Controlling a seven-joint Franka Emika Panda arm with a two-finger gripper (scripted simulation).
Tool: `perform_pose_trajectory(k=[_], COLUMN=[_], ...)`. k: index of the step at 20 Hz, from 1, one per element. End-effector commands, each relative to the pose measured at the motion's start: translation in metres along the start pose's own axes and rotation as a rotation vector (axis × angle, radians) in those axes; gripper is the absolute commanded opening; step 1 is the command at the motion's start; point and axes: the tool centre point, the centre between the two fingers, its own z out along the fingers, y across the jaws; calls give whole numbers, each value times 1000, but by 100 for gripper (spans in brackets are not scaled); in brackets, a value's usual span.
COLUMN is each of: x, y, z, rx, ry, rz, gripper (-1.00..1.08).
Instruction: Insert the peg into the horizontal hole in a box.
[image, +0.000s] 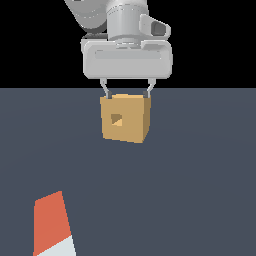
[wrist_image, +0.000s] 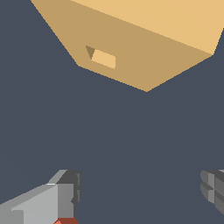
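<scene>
We see the tan box (image: 125, 118) at the exterior frame's centre, its small square hole (image: 116, 119) facing us. The peg (image: 53, 226), orange-red above pale grey, lies lower left.

Box (image: 125, 120): showing plain tan, its hole (image: 116, 119) reading darker brown. Peg (image: 52, 227): displaying an orange-red half and a pale grey-white half. End effector (image: 127, 91): appearing light grey. Tabletop (image: 200, 190): showing flat slate blue-grey, unpatterned.

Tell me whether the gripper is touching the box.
Apart. The wrist view shows a wide stretch of bare floor between the open gripper and the box.
</scene>
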Motion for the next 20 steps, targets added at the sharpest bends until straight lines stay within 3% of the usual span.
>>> perform_pose_trajectory(k=[1, 10, 20], x=[0, -14, -60], y=[0, -8, -32], z=[0, 6, 26], rx=[0, 0, 0], ry=[0, 0, 1], rz=[0, -30, -128], gripper=[100, 100, 100])
